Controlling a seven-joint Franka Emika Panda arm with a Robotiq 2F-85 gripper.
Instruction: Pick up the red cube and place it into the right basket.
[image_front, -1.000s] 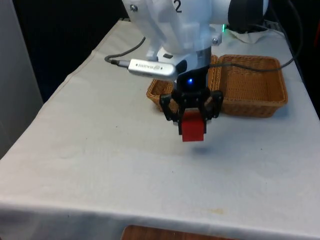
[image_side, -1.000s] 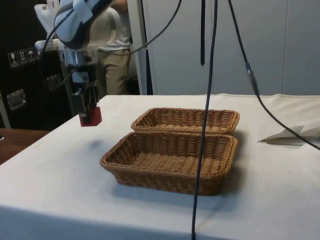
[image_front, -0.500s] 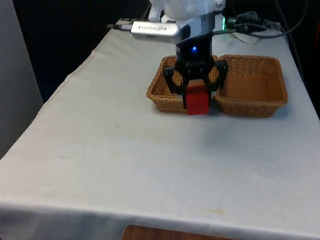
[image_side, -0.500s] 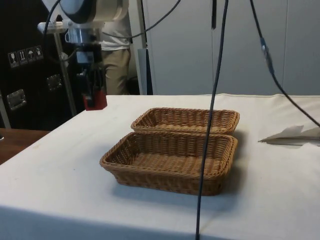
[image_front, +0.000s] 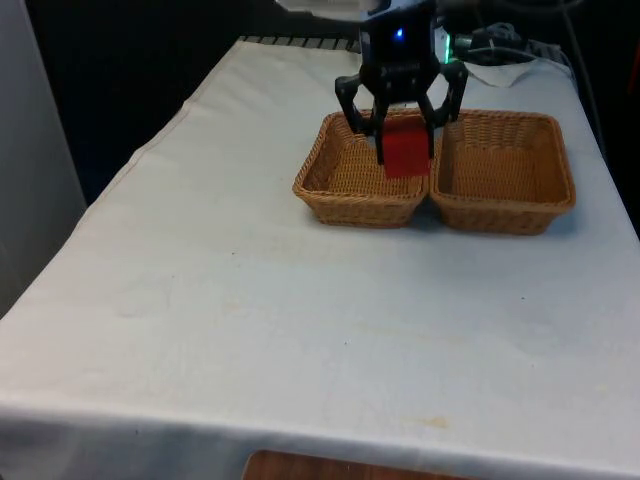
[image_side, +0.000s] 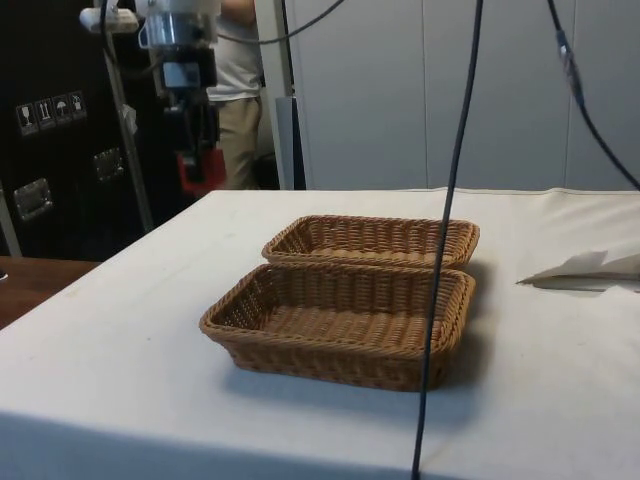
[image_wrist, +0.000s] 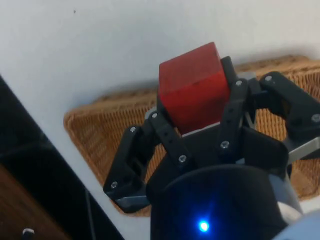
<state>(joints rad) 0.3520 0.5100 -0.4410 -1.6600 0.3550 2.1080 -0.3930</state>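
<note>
Now the end effector (image_front: 403, 128), clamped on the red cube (image_front: 405, 150), has risen from low over the near desk (image_front: 250, 300) to higher up, still short of the 2 baskets; the right basket (image_front: 505, 170) lies just beyond it.

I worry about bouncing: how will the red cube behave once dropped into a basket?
Held by the gripper, the red cube looks rigid with flat faces, so it should settle, not roll. The woven baskets have raised walls, likely containing any small bounce.
</note>
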